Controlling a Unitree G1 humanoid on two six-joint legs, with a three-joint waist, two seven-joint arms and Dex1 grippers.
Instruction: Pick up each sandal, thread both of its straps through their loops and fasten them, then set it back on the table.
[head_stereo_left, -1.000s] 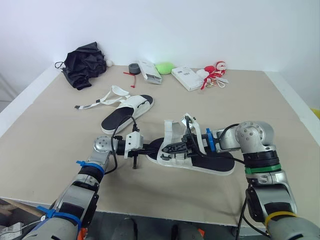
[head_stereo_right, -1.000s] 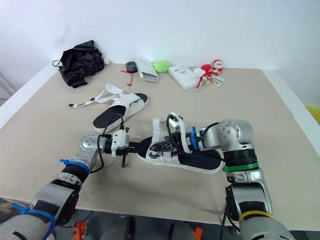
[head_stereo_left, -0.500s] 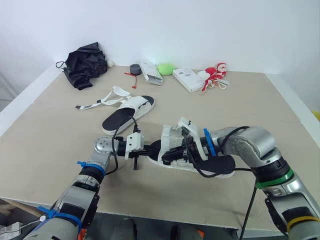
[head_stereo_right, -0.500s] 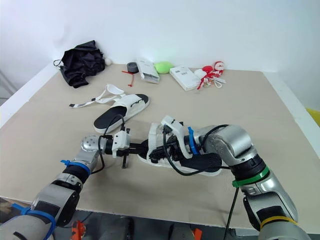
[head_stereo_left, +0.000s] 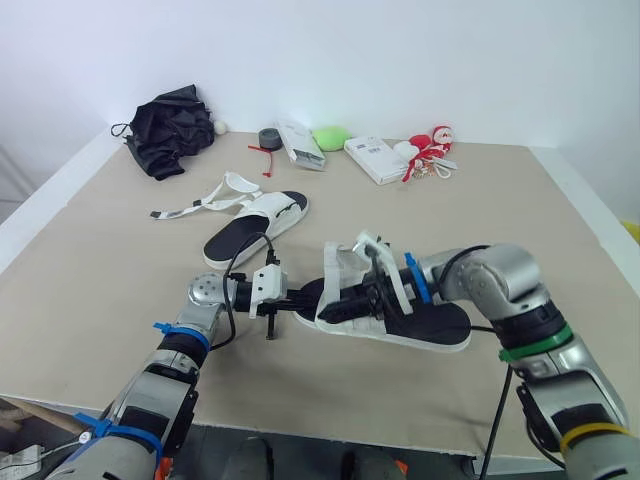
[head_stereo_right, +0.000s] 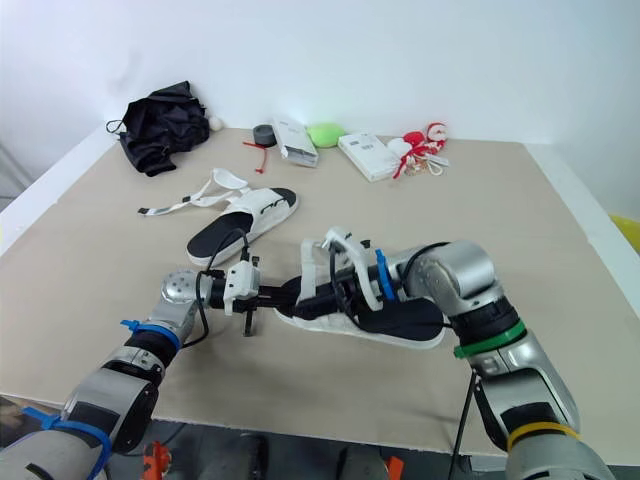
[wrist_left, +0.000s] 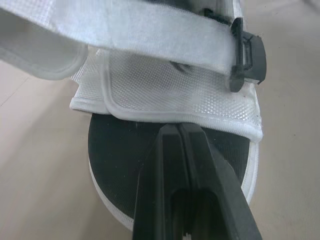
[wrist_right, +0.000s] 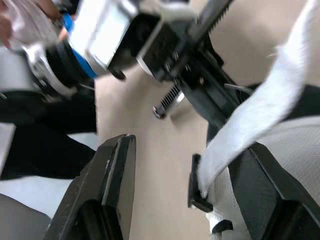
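Near sandal (head_stereo_left: 400, 320): lying on the table (head_stereo_left: 100, 290), toe end at the left gripper (head_stereo_left: 305, 298).
- Left gripper: jaws closed together, tips resting on the black footbed (wrist_left: 125, 150).
- Right gripper (head_stereo_left: 358, 298): jaws spread wide either side of the loose white strap (wrist_right: 260, 100), gripping nothing.

Step in hand: threading this sandal.

Next move, likely: pinch the strap and draw it through the black loop (wrist_right: 196, 185).

Second sandal (head_stereo_left: 255, 225): well beyond both jaws, unfastened.

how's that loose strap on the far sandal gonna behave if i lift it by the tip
Likely floppy: the strap lies flat and curved on the table, so it would probably droop. It looks thin and light; the far sandal may stay put until it pulls taut.
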